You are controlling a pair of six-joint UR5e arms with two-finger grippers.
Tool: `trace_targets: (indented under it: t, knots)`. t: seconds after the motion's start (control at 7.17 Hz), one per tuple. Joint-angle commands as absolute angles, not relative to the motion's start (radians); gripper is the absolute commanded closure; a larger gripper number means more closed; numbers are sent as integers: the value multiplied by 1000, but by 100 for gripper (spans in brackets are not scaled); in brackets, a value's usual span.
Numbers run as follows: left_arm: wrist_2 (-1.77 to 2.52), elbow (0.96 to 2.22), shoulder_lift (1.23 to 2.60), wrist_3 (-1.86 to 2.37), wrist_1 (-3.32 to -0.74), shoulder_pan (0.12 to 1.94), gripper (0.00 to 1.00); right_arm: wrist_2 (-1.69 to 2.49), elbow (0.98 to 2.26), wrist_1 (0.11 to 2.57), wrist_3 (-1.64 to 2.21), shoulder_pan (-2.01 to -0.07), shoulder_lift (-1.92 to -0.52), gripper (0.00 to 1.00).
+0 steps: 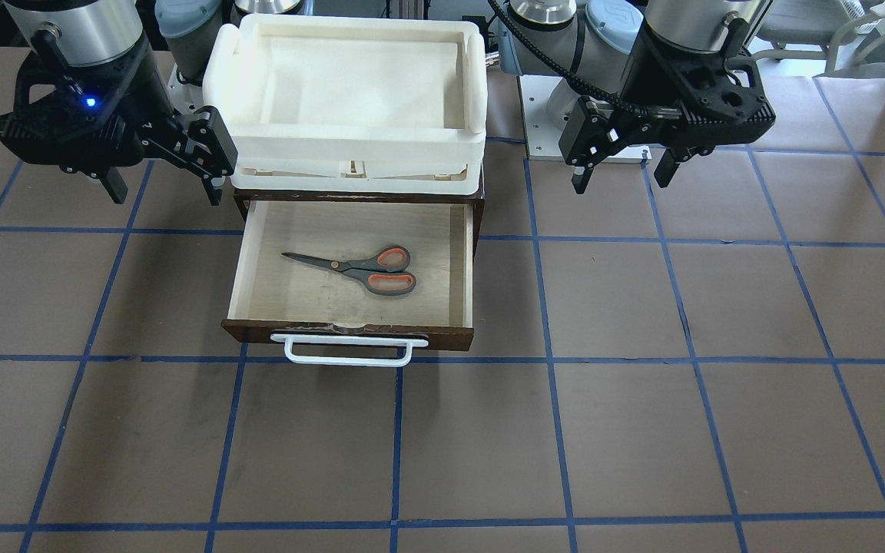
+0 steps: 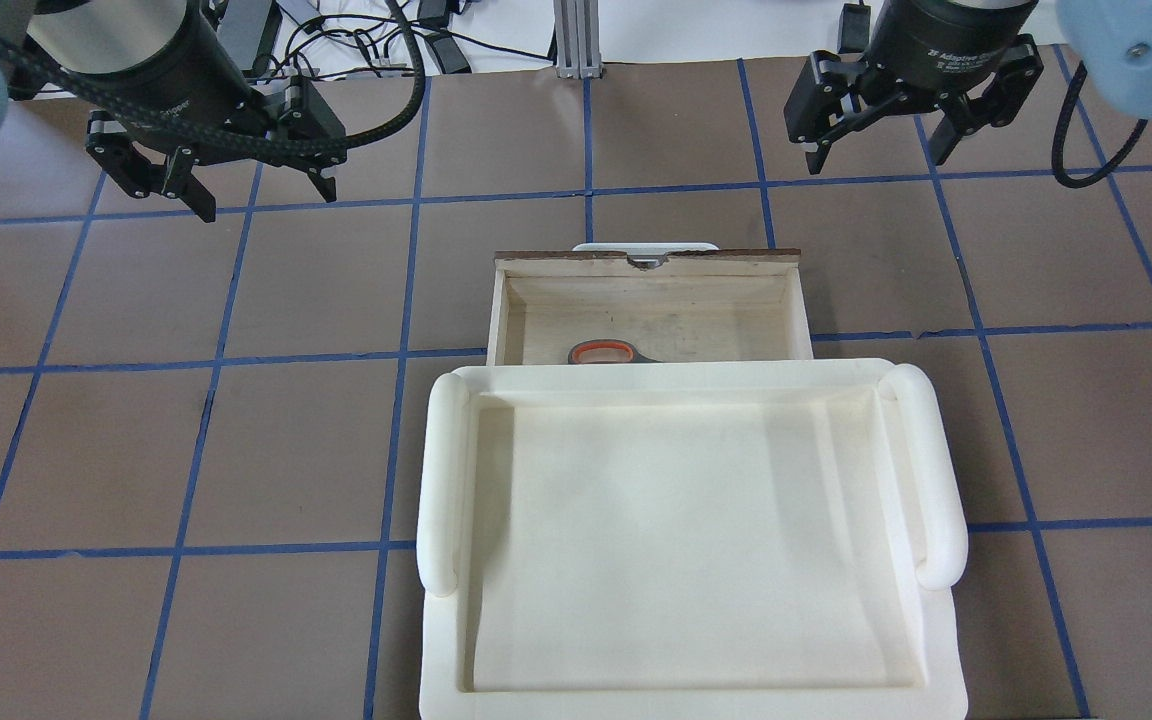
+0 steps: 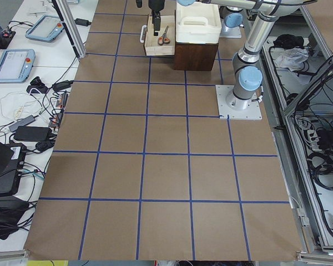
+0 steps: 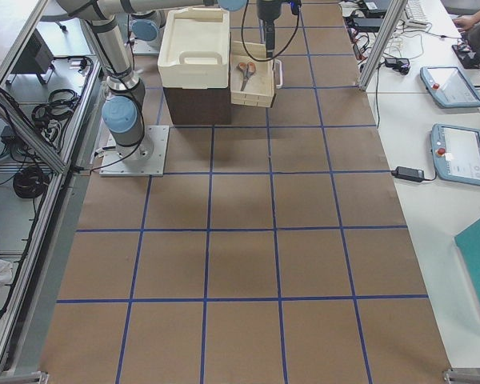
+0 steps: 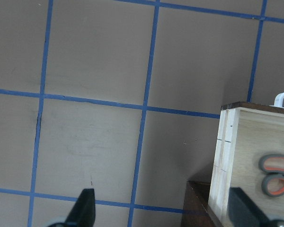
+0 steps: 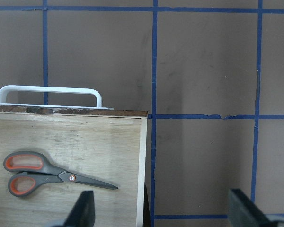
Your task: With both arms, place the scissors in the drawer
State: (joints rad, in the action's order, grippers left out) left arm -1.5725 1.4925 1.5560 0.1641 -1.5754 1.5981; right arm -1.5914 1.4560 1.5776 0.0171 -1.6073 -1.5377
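Gridded table (image 1: 642, 430): scissors (image 1: 358, 270) in drawer (image 1: 239, 269), apart from left claw (image 1: 622, 181), right claw (image 1: 166, 196)

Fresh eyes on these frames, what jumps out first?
The scissors lie flat inside the pulled-out drawer, orange-lined loops toward the robot's left. A big white foam tray sits above and behind it. The left end effector and right end effector hang open and empty over the table, one on each side.

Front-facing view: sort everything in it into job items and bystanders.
Job: scissors, drawer, left gripper, right gripper.
Bystanders: white foam tray, blue-taped table.
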Motion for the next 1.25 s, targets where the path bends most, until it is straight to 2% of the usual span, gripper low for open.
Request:
trace_targets:
  t: [0.0,1.12]
  knots:
    - [-1571,1493,1557,164,-1575,1598,0,-1594,1456,1578,17,-1608,-1539,0]
    - [-1569,1493,1536,164,-1594,1598,0,-1606,1457,1578,3,-1608,-1534,0]
